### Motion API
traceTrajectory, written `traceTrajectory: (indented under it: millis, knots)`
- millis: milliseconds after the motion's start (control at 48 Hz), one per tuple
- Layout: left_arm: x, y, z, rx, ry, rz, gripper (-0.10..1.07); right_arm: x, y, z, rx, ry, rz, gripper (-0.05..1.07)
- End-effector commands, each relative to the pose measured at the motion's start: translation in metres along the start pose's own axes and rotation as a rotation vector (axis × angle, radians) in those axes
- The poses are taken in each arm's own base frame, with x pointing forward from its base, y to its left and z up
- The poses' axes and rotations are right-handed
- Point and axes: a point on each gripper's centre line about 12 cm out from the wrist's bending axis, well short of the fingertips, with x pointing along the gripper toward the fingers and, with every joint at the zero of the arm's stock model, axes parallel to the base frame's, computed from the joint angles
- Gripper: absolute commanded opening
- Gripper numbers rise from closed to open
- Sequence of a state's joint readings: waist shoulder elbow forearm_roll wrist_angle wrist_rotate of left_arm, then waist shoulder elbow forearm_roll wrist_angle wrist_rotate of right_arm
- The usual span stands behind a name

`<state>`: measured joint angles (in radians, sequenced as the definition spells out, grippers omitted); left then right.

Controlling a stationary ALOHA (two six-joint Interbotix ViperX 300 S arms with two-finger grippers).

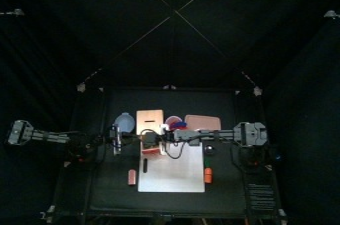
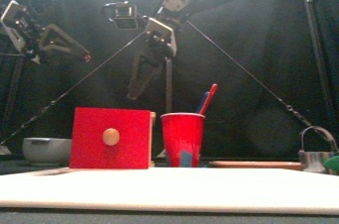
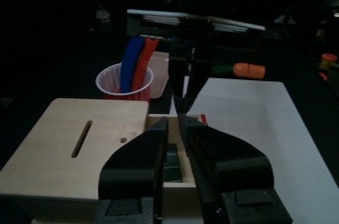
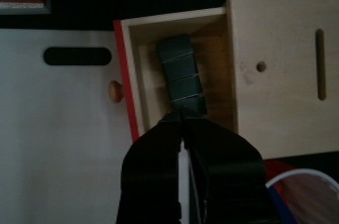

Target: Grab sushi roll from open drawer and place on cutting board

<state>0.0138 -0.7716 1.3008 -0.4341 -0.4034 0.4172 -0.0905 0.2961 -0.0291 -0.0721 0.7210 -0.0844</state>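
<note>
The drawer [image 4: 219, 79] stands pulled out of the tan wooden box [image 4: 284, 59], its red front [image 2: 111, 137] facing the cutting board [image 2: 172, 190]. A dark green sushi roll [image 4: 181, 64] lies inside it. My right gripper [image 4: 181, 121] hangs shut just above the roll's near end, with nothing held; the front view shows this gripper [image 2: 141, 93] higher than the box top. My left gripper [image 3: 175, 122] hovers raised over the box with its jaws a little open and empty, at upper left in the front view. The white cutting board [image 1: 180, 174] lies in front of the drawer.
A red cup [image 2: 183, 139] with straws stands right of the box, a grey bowl [image 2: 47, 149] left of it, a metal cup [image 2: 314, 155] far right. A pinkish tray [image 1: 202, 122] lies behind. Small orange pieces [image 1: 208, 174] and a red-and-white striped block rest by the board.
</note>
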Motion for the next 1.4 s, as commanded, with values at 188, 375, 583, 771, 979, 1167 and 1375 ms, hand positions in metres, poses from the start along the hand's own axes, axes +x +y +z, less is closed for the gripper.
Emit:
traceTrajectory:
  millis: [188,375,583,771,979,1167,1375]
  knots:
    - [0.001,0.002,0.000,0.030,0.019,-0.001,0.60,-0.006,-0.013,0.021,0.009,-0.027,-0.009,0.58]
    - [-0.001,0.010,-0.003,0.024,0.030,0.034,0.60,0.003,-0.013,0.016,0.044,-0.013,0.032,0.74]
    - [-0.007,0.019,-0.008,0.017,0.031,0.073,0.60,0.014,-0.014,0.013,0.045,-0.001,0.040,0.74]
    - [-0.009,0.020,-0.009,0.014,0.036,0.078,0.60,0.025,-0.016,0.013,0.042,0.008,0.033,0.74]
    - [-0.009,0.020,-0.011,0.012,0.053,0.075,0.60,0.033,-0.013,0.013,0.046,0.038,0.041,0.74]
    - [-0.009,0.021,-0.011,0.012,0.053,0.080,0.60,0.039,-0.011,0.015,0.054,0.062,0.048,0.76]
    - [-0.009,0.022,-0.013,0.011,0.059,0.082,0.60,0.040,-0.010,0.020,0.069,0.073,0.063,0.78]
